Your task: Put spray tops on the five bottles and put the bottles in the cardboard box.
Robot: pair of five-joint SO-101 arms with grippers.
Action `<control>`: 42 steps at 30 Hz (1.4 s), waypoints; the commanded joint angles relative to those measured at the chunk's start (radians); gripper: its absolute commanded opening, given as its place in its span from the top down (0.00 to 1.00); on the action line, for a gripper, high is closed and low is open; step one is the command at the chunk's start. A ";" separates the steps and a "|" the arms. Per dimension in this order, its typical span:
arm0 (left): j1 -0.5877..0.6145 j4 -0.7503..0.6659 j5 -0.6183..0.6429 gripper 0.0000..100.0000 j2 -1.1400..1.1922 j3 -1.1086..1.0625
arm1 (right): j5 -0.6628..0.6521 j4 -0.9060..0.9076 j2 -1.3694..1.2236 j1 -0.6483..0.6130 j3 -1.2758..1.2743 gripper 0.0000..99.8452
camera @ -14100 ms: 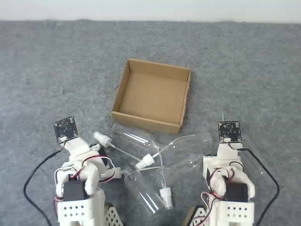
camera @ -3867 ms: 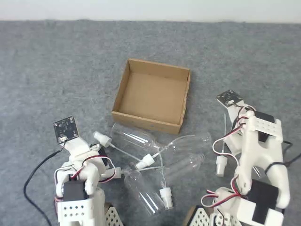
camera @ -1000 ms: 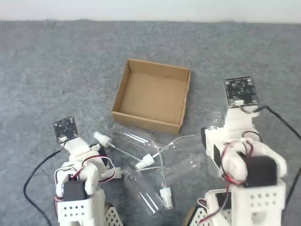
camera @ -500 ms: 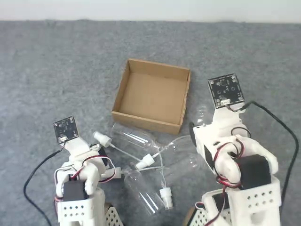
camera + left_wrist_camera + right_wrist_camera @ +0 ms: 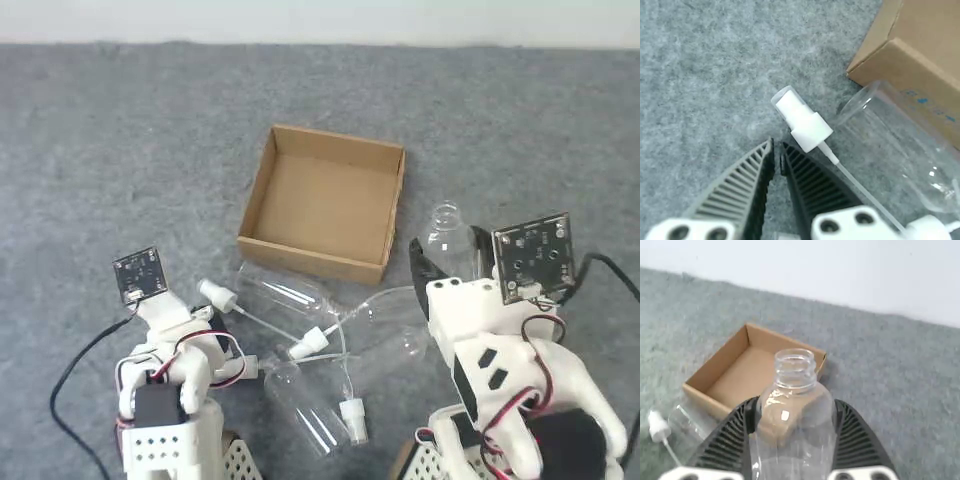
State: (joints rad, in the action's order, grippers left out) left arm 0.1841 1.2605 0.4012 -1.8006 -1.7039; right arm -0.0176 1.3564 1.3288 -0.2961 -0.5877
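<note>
One bottle (image 5: 795,372) is now off the worktop (image 5: 120,130). My right fingers (image 5: 732,435) pinch its clear body from both sides, neck up and uncapped, just beside the right wall of the cardboard box (image 5: 320,262). Earlier my right arm was stooped low at the edge of the heap of bottles (image 5: 290,292); since then I have lifted this one clear.

My left fingers (image 5: 752,175) are pressed together and have not stirred. Their tips are near a spray top (image 5: 802,120) that lies on the worktop against a fallen bottle, and they touch nothing.

I judge that the grasp is made and the capping can begin. The open neck is up and free, so a top has to be brought to it. No bottle is in the box yet, so most of the work lies ahead.
</note>
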 commanded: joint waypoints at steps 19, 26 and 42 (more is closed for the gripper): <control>0.003 0.000 -0.014 0.99 -0.020 0.125 | 0.005 -0.453 0.395 -0.131 -0.565 0.99; 0.003 -0.006 -0.014 0.99 -0.020 0.211 | 0.003 -0.498 0.489 -0.125 -0.692 0.99; 0.003 0.052 -0.012 0.99 -0.020 0.513 | 0.021 -0.533 0.486 -0.033 -0.773 0.99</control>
State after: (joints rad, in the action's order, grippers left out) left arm 0.1841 1.2651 0.3966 -1.8006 -1.2958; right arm -0.0176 0.8838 1.8044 -0.3959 -1.3594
